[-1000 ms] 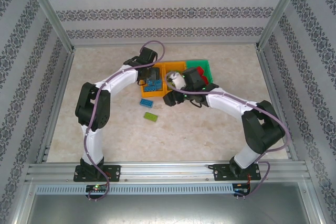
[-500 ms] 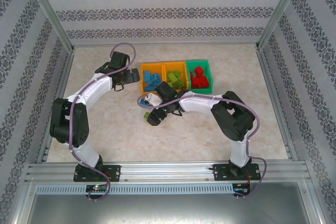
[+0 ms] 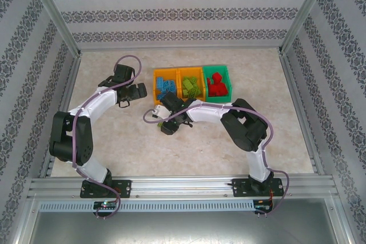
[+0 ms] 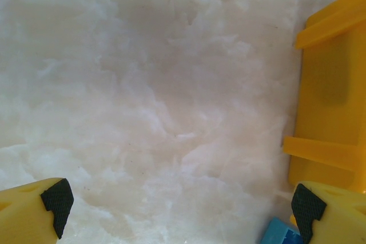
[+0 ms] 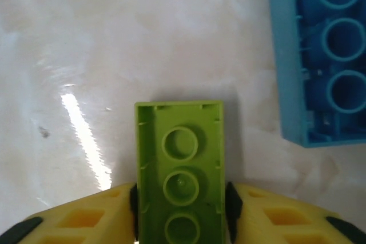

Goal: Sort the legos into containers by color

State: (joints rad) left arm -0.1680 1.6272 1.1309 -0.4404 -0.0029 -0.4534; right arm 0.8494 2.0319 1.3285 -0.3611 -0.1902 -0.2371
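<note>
Two robot arms work over a pale marble-patterned tabletop (image 3: pixel 114 141). At far left, the left gripper (image 3: pixel 139 91) hangs low over bare table just beside the row of bins, its yellow fingers (image 4: pixel 57 201) spread wide with nothing between them; its wrist camera sees the outer wall of the left orange rectangular plastic bin (image 4: pixel 331 112) at the right edge.

Nearer the middle, the right gripper (image 3: pixel 167 125) reaches across to the table in front of the bins and pinches a lime green studded plastic brick (image 5: pixel 180 170), hollow underside facing the camera, its pads pressed against the brick's two long sides. A blue plastic brick (image 5: pixel 320 55), also underside up, lies on the table close to it but apart.

Behind them, the left orange bin holds blue bricks (image 3: pixel 166 86), the middle orange plastic bin (image 3: pixel 189 71) holds green bricks (image 3: pixel 191 86), and the green plastic bin (image 3: pixel 217 68) at right holds red bricks (image 3: pixel 217 84).
</note>
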